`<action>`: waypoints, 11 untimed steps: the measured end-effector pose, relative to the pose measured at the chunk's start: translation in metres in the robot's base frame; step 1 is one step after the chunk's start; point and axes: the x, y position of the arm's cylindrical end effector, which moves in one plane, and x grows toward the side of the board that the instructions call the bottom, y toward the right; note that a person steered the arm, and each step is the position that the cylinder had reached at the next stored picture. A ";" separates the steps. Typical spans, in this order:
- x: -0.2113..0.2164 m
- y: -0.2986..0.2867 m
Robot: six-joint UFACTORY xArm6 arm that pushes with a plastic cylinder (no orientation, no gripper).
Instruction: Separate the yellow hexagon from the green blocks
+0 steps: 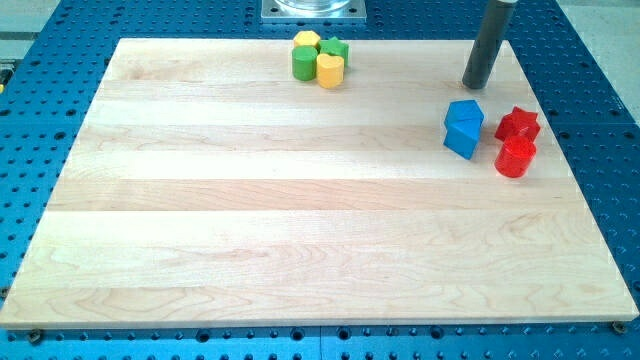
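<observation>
Wooden planks make up the pale surface point(300, 220), which fills most of the view and lies on a blue perforated base point(590, 80); a metal mount point(314, 9) sits at the view's top edge. Reaching down from the view's top right is the dark rod, a plain tool with nothing to open or close, and my tip point(477, 86) rests on the surface, touching no block. Just below it lie two blue blocks point(463, 128), with a red block point(518, 124) and a red cylinder point(515, 157) beside them to the view's right. Well apart, to the tip's left near the top edge, the yellow hexagon point(306, 41) touches a green cylinder point(303, 63), a second green block point(335, 49) and a yellow block point(330, 70).
</observation>
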 end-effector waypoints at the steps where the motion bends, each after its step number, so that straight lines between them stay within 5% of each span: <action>1: 0.000 -0.006; 3: -0.029 -0.113; 6: -0.096 -0.140; 9: -0.080 -0.276; 11: -0.079 -0.285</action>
